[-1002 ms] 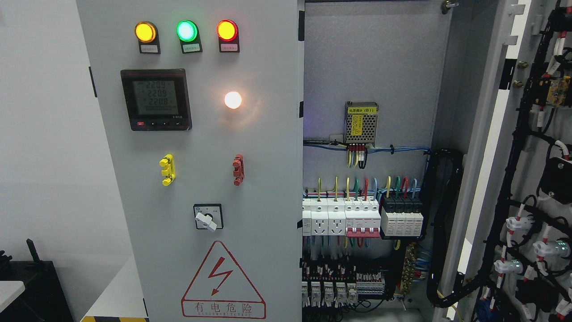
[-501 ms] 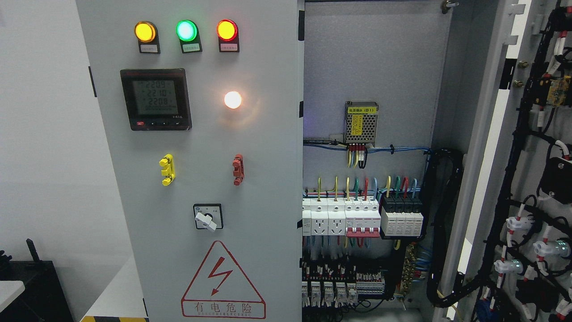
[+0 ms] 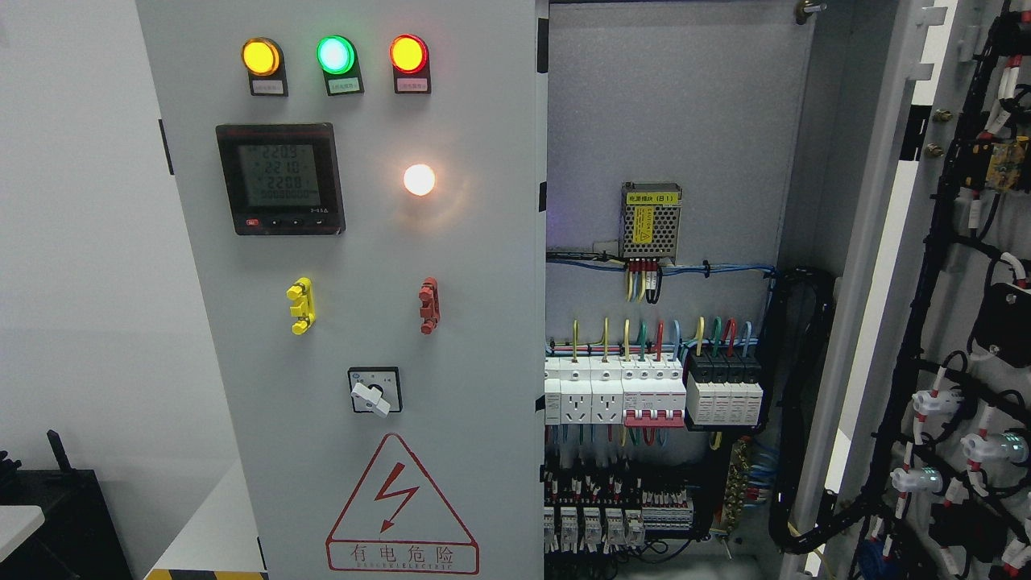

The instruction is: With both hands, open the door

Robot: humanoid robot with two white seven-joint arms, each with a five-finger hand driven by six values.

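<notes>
Right door (image 3: 958,306) stood swung wide, wiring exposed; left door (image 3: 362,322) shut, lamps lit. Unmoved since earlier; meter (image 3: 279,179) digits changed. Hands unseen, fingers untellable.

Left door (image 3: 354,322) left of breakers (image 3: 652,395)

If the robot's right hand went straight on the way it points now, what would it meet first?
That cannot be judged: neither hand shows in the head view, so no pointing direction is visible. Ahead stand the closed left door, the open compartment's breakers, and the swung-open right door.
</notes>
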